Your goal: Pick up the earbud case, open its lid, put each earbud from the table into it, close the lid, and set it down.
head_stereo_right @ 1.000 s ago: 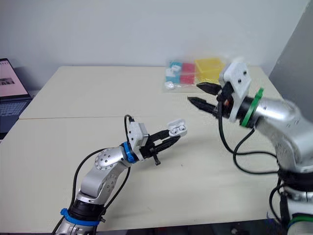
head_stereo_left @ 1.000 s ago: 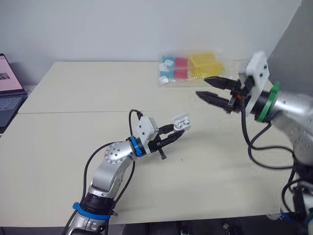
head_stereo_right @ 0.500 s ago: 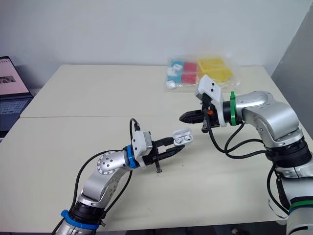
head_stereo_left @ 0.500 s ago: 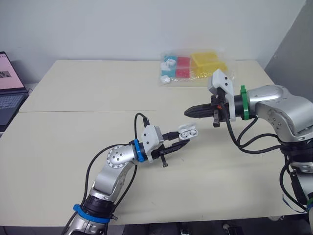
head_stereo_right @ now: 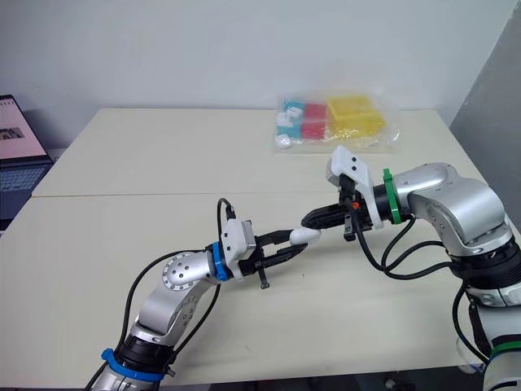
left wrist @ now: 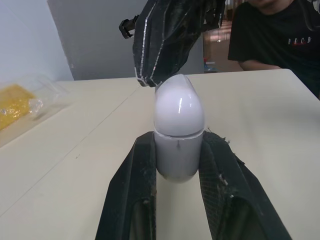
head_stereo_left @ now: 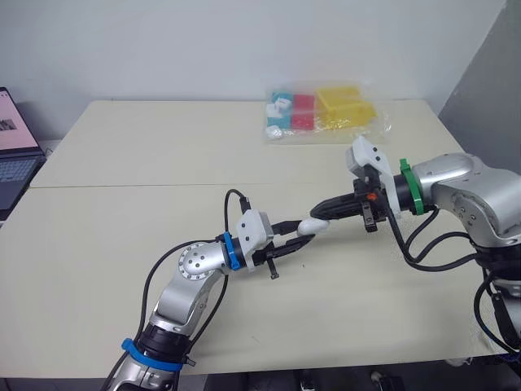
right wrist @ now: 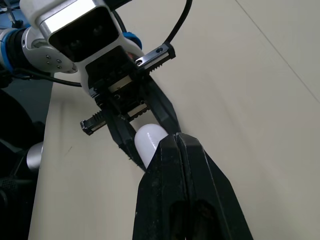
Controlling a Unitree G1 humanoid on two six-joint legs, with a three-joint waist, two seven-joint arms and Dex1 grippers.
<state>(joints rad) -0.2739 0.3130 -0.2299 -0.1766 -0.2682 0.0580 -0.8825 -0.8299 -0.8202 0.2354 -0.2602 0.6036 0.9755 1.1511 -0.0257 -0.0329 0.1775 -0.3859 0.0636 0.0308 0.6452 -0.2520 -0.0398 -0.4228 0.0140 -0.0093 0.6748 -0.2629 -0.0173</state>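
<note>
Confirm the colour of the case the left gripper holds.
White; the earbud case shows best in the left wrist view.

Beige table (head_stereo_left: 122, 163); seam across top; clear bag (head_stereo_left: 321, 114) of coloured boxes at far edge

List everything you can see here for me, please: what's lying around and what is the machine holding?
table: one, cream, under everything.
earbud case: one, white, lid shut, held above the table.
plastic bag: one, clear, far side of the table.
boxes: teal, red and yellow, inside the plastic bag.
laptop: one, dark, open, beyond the table's left edge.
person: one, black shirt, past the table's edge.
left gripper: one, black, shut on the earbud case.
right gripper: one, black, shut, tips against the case's lid.
</note>
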